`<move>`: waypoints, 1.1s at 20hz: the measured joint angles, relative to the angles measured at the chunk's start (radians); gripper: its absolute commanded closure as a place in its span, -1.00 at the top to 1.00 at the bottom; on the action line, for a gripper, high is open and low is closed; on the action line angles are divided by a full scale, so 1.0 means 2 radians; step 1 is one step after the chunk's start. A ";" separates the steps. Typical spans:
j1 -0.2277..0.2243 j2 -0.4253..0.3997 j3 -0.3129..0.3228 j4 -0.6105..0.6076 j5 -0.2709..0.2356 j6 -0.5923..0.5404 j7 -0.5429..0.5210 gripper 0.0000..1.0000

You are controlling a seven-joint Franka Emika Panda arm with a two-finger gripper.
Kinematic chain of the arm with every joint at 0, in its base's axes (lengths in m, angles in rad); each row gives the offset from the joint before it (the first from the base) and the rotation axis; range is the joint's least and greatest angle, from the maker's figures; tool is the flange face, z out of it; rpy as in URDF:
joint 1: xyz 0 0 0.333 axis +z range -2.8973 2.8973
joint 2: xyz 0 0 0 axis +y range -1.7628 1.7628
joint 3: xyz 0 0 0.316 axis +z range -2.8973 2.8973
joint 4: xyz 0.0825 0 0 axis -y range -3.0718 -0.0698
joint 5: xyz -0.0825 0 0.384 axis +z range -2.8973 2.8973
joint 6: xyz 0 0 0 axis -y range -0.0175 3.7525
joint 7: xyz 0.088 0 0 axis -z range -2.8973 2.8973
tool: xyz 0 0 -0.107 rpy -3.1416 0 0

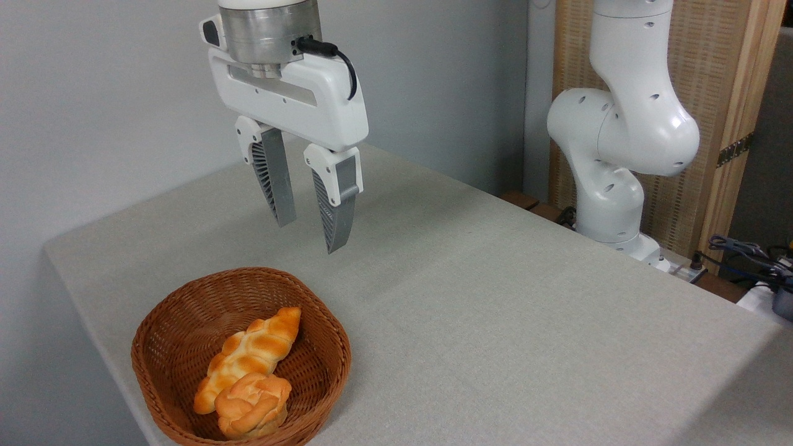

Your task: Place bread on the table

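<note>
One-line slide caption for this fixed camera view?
Open two-finger gripper above brown wicker basket holding long braided golden loaf and round knotted bun, on grey-beige table.

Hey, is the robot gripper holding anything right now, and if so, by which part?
Nothing is held. The white two-finger gripper hangs open and empty above the brown wicker basket, where the long golden braided loaf lies untouched.

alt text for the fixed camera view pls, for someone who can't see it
A white robot gripper hangs open and empty above a grey table, just behind a brown wicker basket. In the basket lie a long braided bread and, touching its near end, a round knotted bun. The arm's white base stands at the table's far right edge.
</note>
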 measured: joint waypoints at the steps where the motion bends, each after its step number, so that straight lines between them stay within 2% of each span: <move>1: 0.000 0.000 0.000 0.000 0.000 0.000 0.000 1.00; 5: 0.000 -0.001 0.010 0.000 0.000 0.000 0.021 1.00; 22: 0.000 -0.017 0.011 0.000 0.000 -0.006 0.021 1.00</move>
